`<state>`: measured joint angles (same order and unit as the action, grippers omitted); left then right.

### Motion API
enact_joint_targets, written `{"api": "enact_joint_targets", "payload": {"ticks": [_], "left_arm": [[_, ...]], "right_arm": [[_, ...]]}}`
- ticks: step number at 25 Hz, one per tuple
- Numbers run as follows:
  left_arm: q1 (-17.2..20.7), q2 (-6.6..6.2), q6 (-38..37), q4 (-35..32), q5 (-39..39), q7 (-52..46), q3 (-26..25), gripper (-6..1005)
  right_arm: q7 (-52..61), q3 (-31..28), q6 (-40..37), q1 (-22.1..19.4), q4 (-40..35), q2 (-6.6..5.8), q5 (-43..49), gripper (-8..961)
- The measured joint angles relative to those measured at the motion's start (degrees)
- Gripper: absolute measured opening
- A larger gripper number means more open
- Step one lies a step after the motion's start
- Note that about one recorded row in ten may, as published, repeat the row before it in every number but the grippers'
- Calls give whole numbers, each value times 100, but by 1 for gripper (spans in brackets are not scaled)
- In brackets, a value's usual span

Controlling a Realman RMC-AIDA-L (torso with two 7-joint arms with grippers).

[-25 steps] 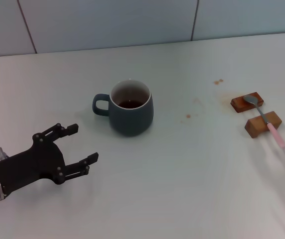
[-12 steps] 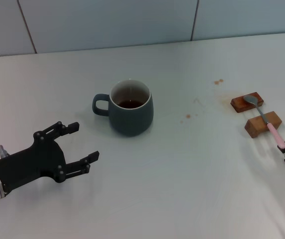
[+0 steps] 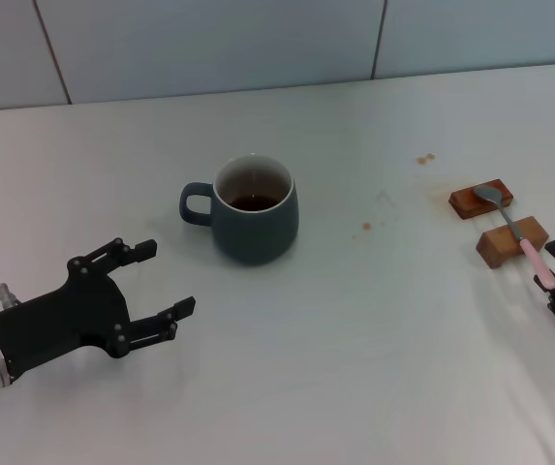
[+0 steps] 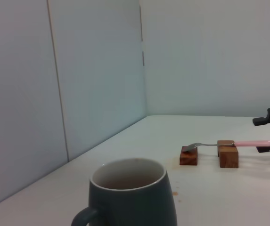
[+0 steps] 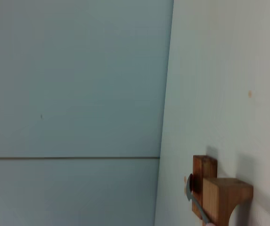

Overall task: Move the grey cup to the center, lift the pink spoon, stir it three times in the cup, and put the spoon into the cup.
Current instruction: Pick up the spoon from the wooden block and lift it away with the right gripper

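The grey cup (image 3: 255, 208) stands upright mid-table, its handle pointing left, brownish residue inside; it fills the foreground of the left wrist view (image 4: 132, 195). The pink spoon (image 3: 521, 240) lies across two wooden blocks (image 3: 512, 241) at the right, its metal bowl on the far block. My right gripper (image 3: 553, 281) is open at the right edge, one finger on each side of the pink handle's end (image 4: 252, 143). My left gripper (image 3: 166, 278) hovers open to the front left of the cup, apart from it, with nothing in it.
The far wooden block (image 3: 480, 200) and the near one also show in the right wrist view (image 5: 222, 193). Small brown stains (image 3: 365, 226) mark the white table between cup and blocks. A tiled wall (image 3: 258, 44) closes off the back.
My right gripper has come in from the right edge and now straddles the end of the spoon's handle. The left gripper has barely shifted. Cup and spoon have not moved.
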<state>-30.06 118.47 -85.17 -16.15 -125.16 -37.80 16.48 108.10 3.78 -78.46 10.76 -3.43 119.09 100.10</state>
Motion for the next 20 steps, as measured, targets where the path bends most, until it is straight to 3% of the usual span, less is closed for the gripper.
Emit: {"api": "enact_joint_targets", "payload": {"ticks": [3,7,16,20], "left_arm": [[-10,0,0,-1,0,0,17,857],[-15,0,-6,-1,0,0,22,857],[-4,0,-10,-2,1,26,56,856],[11,-2,-10,-5,1,51,66,856]], "right_arm": [[35,0,17,38,0,-4,71,721],[64,0,58,79,0,-7,144,478],[68,0,154,137,0,-2,259,416],[3,-24,155,99,14,11,299,287]]}}
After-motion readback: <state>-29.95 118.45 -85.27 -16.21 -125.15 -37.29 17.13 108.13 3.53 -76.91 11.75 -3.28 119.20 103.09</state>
